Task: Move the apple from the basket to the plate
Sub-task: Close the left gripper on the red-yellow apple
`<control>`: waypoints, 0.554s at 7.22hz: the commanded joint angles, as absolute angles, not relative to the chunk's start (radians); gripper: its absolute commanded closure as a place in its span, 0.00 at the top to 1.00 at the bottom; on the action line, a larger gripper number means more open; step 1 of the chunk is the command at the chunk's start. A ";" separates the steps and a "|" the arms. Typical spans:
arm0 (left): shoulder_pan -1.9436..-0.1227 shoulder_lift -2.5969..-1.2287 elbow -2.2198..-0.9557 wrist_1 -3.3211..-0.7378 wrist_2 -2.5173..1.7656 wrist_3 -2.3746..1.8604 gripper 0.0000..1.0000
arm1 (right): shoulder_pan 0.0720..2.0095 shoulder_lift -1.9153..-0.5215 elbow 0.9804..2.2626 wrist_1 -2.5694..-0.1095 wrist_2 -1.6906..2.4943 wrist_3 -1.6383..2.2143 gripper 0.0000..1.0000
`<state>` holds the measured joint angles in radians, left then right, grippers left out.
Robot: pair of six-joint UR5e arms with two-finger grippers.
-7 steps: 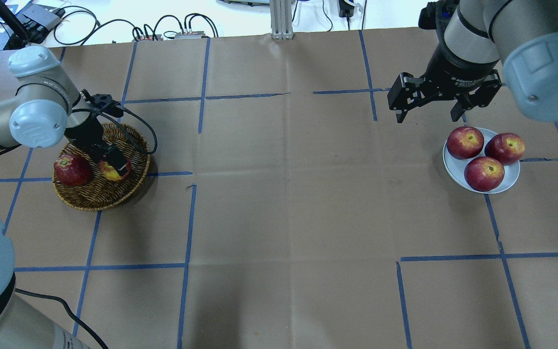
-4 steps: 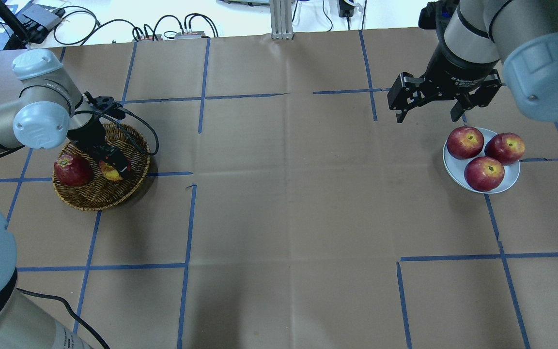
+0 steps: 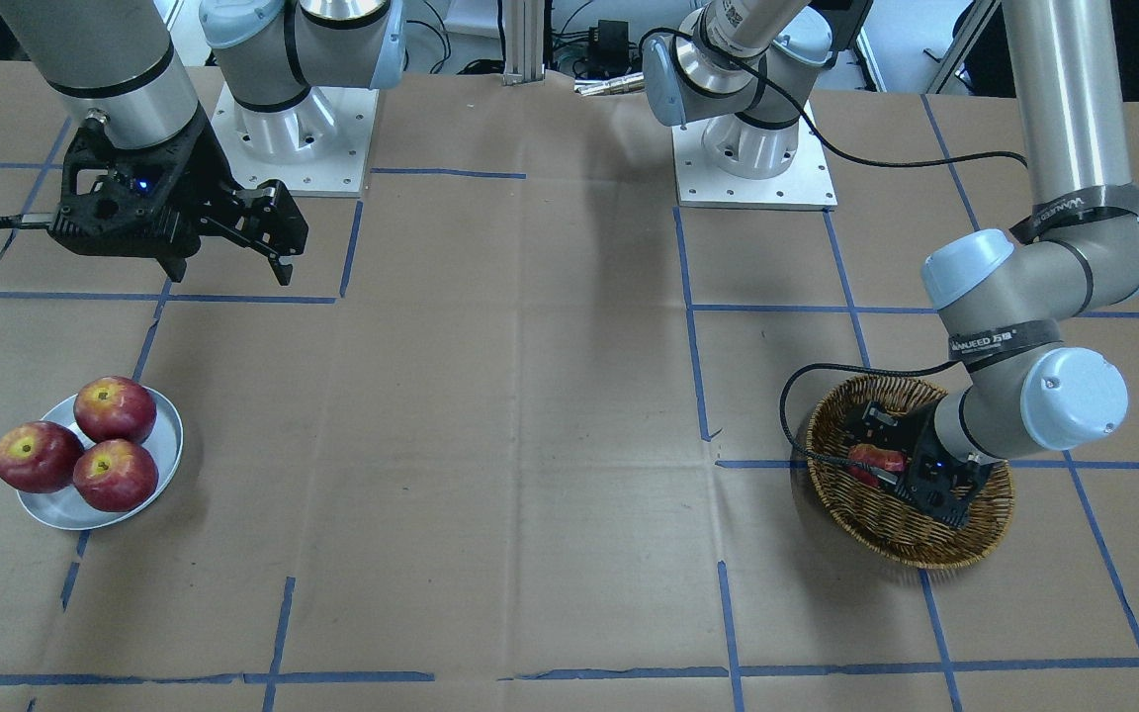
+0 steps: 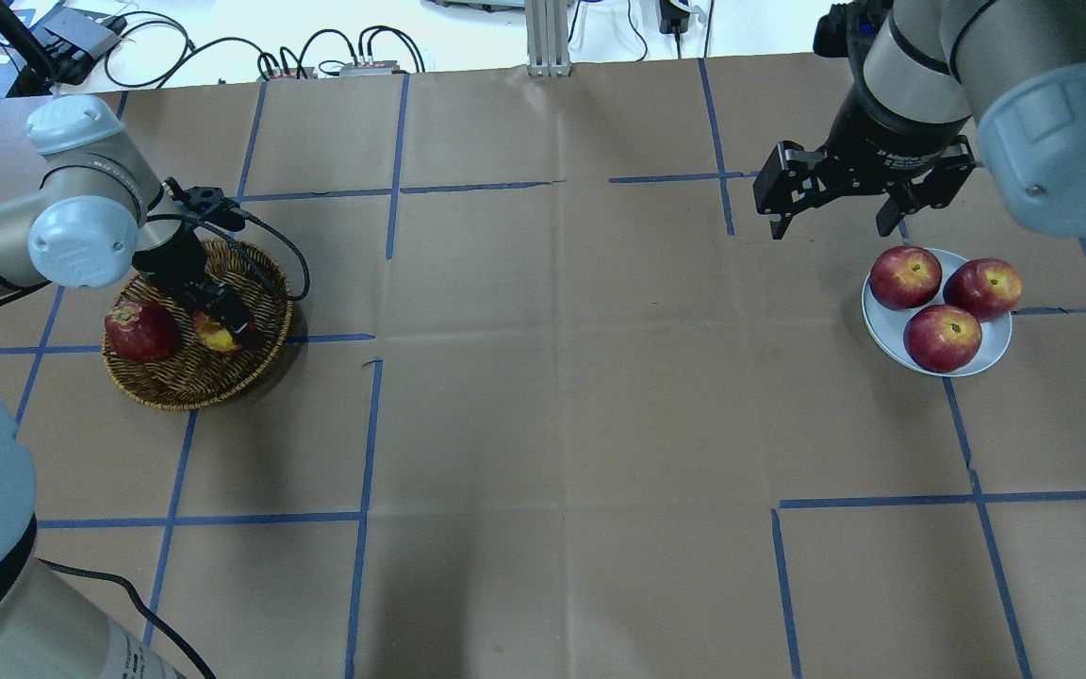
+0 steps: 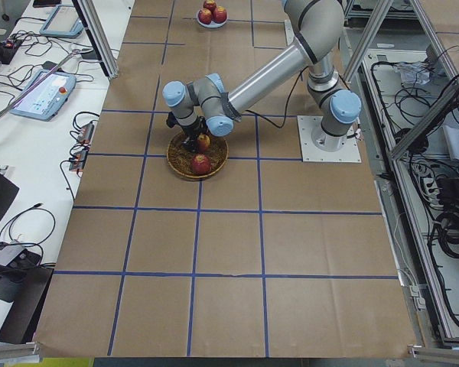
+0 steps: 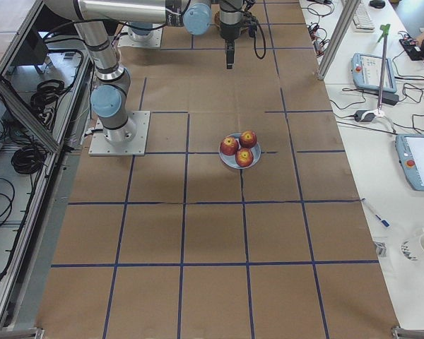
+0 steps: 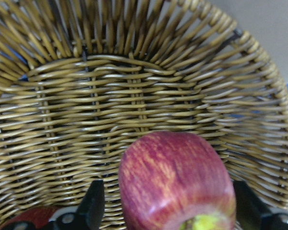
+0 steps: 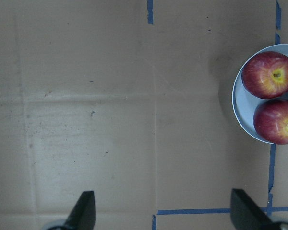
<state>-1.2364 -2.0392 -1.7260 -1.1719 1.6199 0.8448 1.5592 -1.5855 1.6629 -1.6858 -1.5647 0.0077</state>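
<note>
The left tool (image 4: 222, 324), jaws spread, straddles the apple (image 7: 175, 182) in the basket (image 4: 166, 391), its grasp and carry to the plate (image 4: 880, 332) yet to come; the right tool (image 4: 830, 226) hangs unclenched.

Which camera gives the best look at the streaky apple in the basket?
The left wrist view: the apple looms large, its streaks and yellow stem hollow clear, with the basket behind it. The overhead view shows only a part beside the left gripper; the front-facing view, a red sliver; the left side view, a tiny dot; the rest, nothing.
</note>
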 commanded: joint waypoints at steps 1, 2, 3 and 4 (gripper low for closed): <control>-1.236 -2.040 -1.721 -1.172 1.620 0.844 0.45 | 1.559 -1.585 1.663 -1.686 -1.565 0.008 1.00; -1.236 -2.040 -1.717 -1.172 1.618 0.844 0.35 | 1.559 -1.586 1.663 -1.686 -1.565 0.008 1.00; -1.236 -2.036 -1.712 -1.172 1.617 0.839 0.35 | 1.559 -1.585 1.663 -1.686 -1.565 0.008 1.00; -1.255 -2.013 -1.704 -1.172 1.615 0.797 0.35 | 1.559 -1.585 1.663 -1.686 -1.565 0.008 1.00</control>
